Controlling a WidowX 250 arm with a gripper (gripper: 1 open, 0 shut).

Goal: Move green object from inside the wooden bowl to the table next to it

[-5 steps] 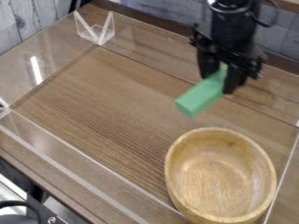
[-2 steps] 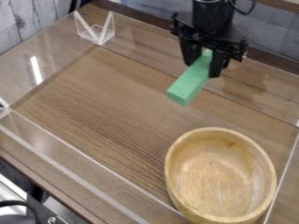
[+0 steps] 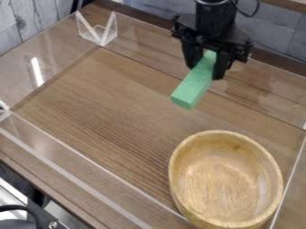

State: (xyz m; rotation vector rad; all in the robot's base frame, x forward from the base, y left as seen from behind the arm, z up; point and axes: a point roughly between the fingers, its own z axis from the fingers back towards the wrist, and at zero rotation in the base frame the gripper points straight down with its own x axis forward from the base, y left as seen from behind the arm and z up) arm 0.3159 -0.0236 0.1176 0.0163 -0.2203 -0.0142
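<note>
My black gripper (image 3: 208,63) hangs over the back middle of the table (image 3: 107,107), pointing steeply down and shut on the upper end of the green object (image 3: 194,84). The bright-green block slants down and to the left from the fingers, held in the air above the tabletop. The wooden bowl (image 3: 227,183) sits at the front right, round and light tan, and its hollow holds nothing. The block is well clear of the bowl, up and to the left of its rim.
Low clear acrylic walls (image 3: 54,143) run along the table's left and front edges. A small clear stand (image 3: 96,29) sits at the back left corner. Bare wood-grain surface stretches left of the bowl and under the block.
The gripper has carried the green block to the left, away from the bowl, and the wrist has rolled, so the block slants more steeply. The bowl has stayed put.
</note>
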